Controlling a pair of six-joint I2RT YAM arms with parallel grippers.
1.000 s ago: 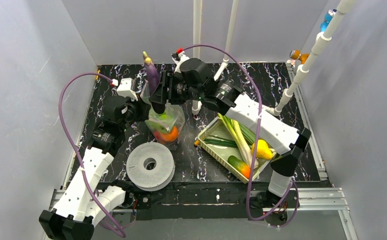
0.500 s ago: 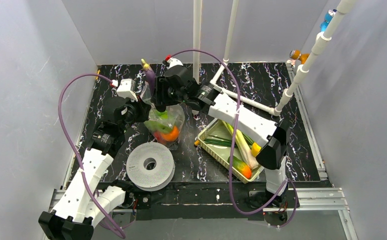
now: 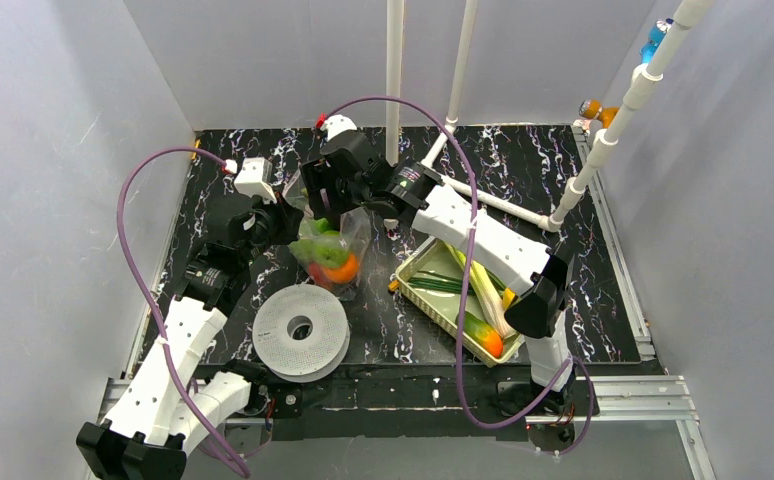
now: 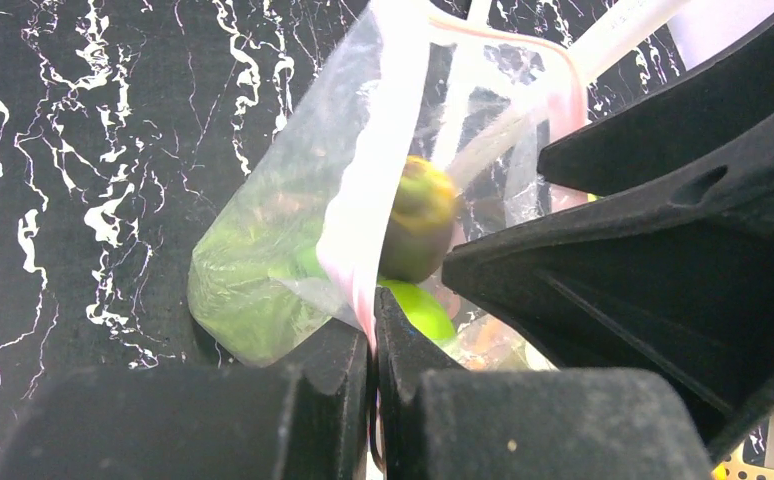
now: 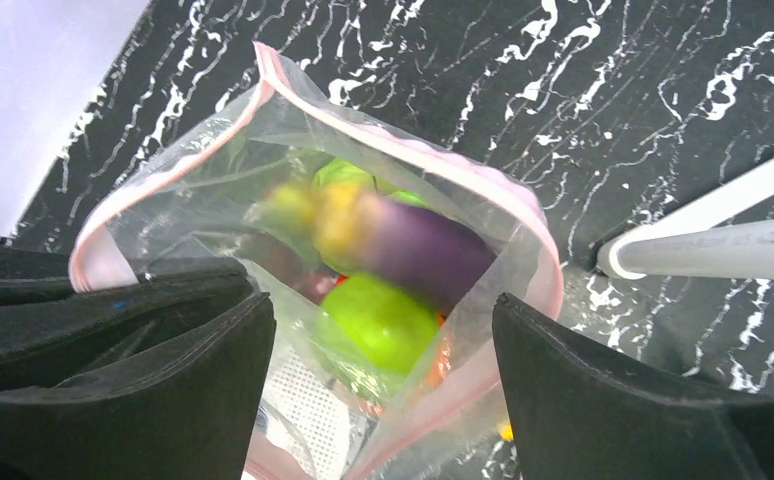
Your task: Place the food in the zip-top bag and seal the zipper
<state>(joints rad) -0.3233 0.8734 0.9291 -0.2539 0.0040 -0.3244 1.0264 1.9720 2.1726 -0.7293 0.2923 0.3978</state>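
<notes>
Left pincer [image 4: 375,340]: clamped shut on the bag's rim, with the pink strip nipped between its fingers. In the top view it [image 3: 281,222] sits at 9 o'clock of the bag's mouth.
Right pincer [image 5: 383,300]: jaws spread wide with nothing in them. It hangs right over the bag's mouth, one finger to each side, and comes in from 3 o'clock in the top view [image 3: 321,200].
Bag [image 3: 348,232]: upright on the table [image 3: 523,160] with its mouth up and gaping. It is at 12 o'clock of the spool [image 3: 301,332] and close to it. The clear wall is crinkled [image 5: 193,200] [image 4: 253,270].
Zipper [image 5: 403,150]: unsealed, the pink strip standing open in a wide loop round the mouth [image 4: 368,200].
Eggplant [image 5: 423,250]: inside the bag just below the mouth, a purple blur lying across the other food.
Apple [image 5: 378,320]: green, in the bag under the eggplant.
Orange [image 3: 341,268]: at the bottom of the bag.
Tray [image 3: 410,262]: at 4 o'clock of the bag, set askew and apart from it.
Leeks [image 3: 478,280]: lying lengthwise in the tray.
Pear [image 3: 508,297]: a yellow bit in the tray, mostly hidden by the right arm.
Pipe [image 5: 723,245]: white, lying on the table at 3 o'clock of the bag in the right wrist view.
</notes>
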